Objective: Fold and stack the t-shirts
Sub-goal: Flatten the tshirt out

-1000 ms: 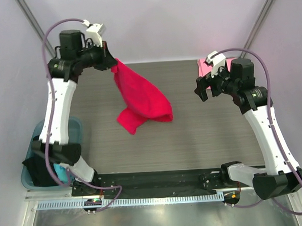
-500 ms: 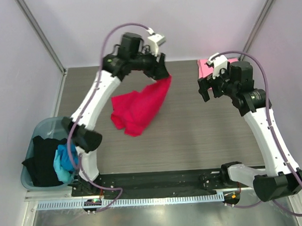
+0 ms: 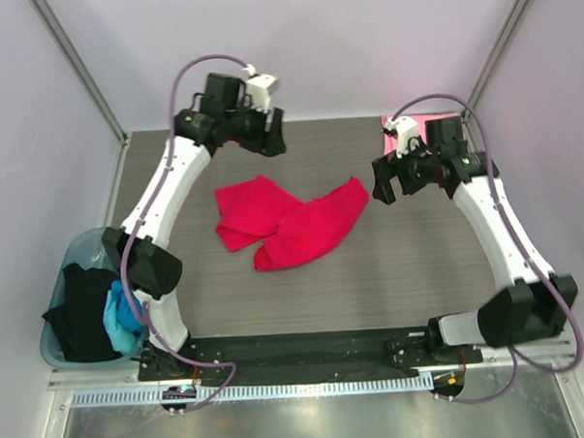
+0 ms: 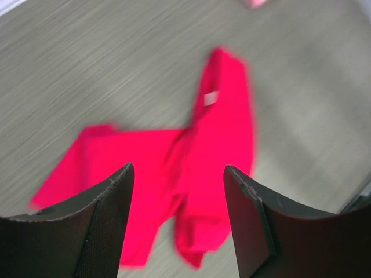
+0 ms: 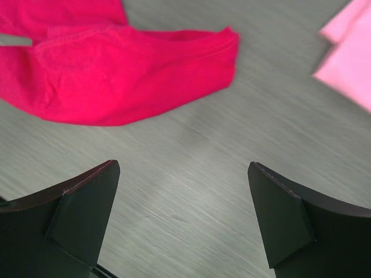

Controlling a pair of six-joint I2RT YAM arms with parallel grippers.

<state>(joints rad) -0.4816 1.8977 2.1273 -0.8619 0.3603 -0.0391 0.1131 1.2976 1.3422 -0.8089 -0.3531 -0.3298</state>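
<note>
Left fingers (image 4: 87, 231) parted above crumpled red t-shirt (image 3: 292, 224), right fingers (image 5: 81, 214) parted nearby

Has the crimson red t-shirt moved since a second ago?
Yes. The crimson red cloth t-shirt hung from the left gripper near the far edge of the grey table; now it lies released on the tabletop, nearer the middle.

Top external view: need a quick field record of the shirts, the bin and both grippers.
red shirt: crimson red cloth t-shirt, crumpled mid-table on grey wood-grain table
pink shirt: light pink cloth t-shirt, far right corner
bin: pale blue plastic bin, left of table, holds black cloth and bright blue cloth
left gripper: open, empty, above red shirt
right gripper: open, empty, over bare table beside red shirt
</note>
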